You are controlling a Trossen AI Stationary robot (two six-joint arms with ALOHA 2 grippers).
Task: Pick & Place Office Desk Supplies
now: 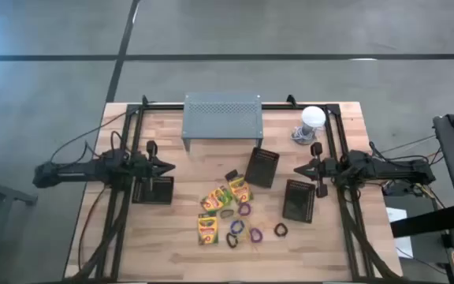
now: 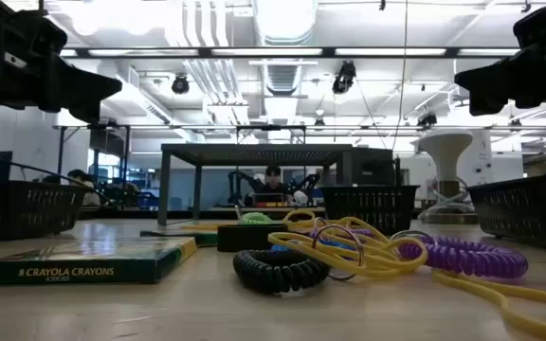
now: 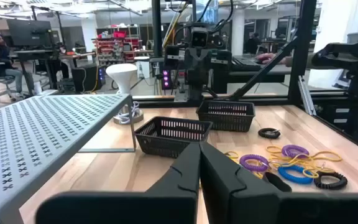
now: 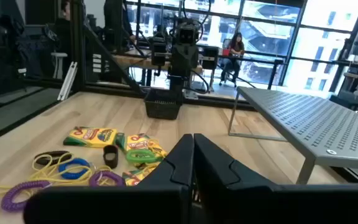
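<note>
While the crayon boxes sit mid-table, left tool and right tool are both clenched, holding nothing.

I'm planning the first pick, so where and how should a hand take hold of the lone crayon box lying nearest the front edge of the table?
Take the flat yellow-and-green cardboard crayon box across its two long sides, coming straight down from above. It lies flat on the wooden table, too low to grip from the side. Its long edges look free, with the coiled loops a little apart. The left hand, parked shut, looks nearer.
</note>
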